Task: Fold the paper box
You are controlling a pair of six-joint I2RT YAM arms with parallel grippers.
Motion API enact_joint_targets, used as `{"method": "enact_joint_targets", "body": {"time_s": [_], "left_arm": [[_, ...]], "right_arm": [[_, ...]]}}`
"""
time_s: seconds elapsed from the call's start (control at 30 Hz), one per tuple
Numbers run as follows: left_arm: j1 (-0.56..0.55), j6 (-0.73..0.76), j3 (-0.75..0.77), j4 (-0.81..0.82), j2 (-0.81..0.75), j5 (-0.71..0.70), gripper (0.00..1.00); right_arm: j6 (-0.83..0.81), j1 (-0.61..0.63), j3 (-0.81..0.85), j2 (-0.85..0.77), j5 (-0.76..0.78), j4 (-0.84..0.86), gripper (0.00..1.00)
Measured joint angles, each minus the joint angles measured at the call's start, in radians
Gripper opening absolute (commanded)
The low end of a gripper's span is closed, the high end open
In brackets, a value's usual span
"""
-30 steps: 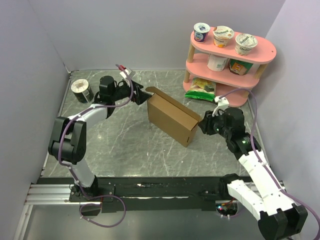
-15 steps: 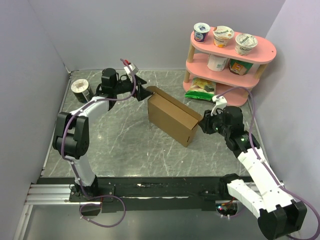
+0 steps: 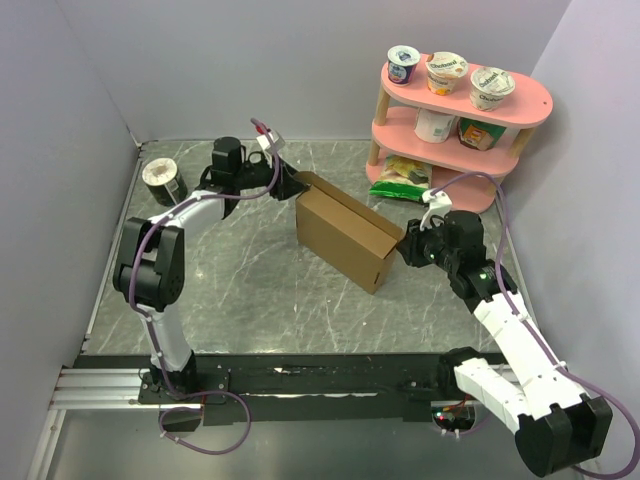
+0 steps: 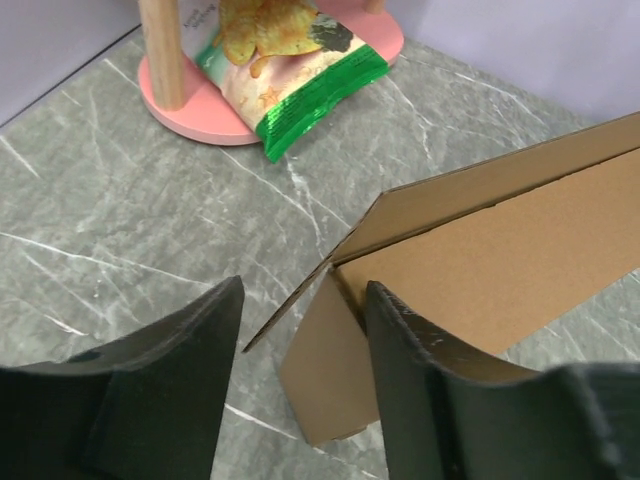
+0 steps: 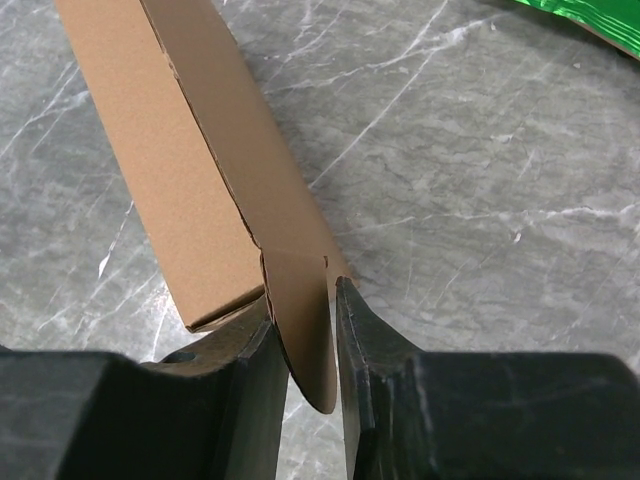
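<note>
The paper box (image 3: 340, 238) is seen near the middle of the marble table (image 3: 250, 300), lying on a diagonal from far left to near right, to the left of the pink shelf (image 3: 520, 100). It is already raised into a long rectangular body, so the main shaping can be judged as done, while both ends are not yet closed. At the far-left end, a thin end flap (image 4: 300, 312) is shown standing ajar from the side wall, and only a narrow gap can be seen behind it. The left gripper (image 4: 300, 370) is held at this end with its jaws spread apart; the flap's edge lies between the two fingers, but nothing is gripped and no contact can be made out. At the near-right end, the right gripper (image 5: 305, 365) is slightly open around a rounded tab (image 5: 300, 340) that projects past the box's corner, the cardboard being between both fingers but not yet pinched. The box does not seem to be held by this gripper yet. What is left, by this judgement, is for the far-left flap to be pushed in and the near-right tab to be folded over and tucked. A green snack bag (image 4: 290, 70) lies at the foot of the shelf, well apart from the box.
</note>
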Motion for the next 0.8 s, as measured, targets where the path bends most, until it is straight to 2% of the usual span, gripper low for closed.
{"method": "enact_joint_targets", "body": {"time_s": [0.17,0.4,0.57,0.73,0.8], "left_arm": [[-0.009,-0.007,-0.001,0.005,0.000,-0.022,0.32],[-0.019,-0.013,-0.050,0.046,-0.030,-0.068,0.26],[-0.043,-0.013,-0.079,0.051,-0.080,-0.103,0.17],[-0.073,-0.023,-0.134,0.082,-0.149,-0.182,0.06],[-0.078,-0.036,-0.162,0.093,-0.179,-0.219,0.06]], "right_arm": [[-0.001,0.000,0.000,0.005,0.000,0.003,0.24],[-0.005,0.004,0.005,0.010,0.005,0.003,0.23],[-0.012,0.018,0.017,0.012,0.032,-0.007,0.18],[-0.030,0.092,0.044,0.025,0.109,-0.039,0.11],[-0.032,0.116,0.060,0.035,0.131,-0.048,0.09]]}}
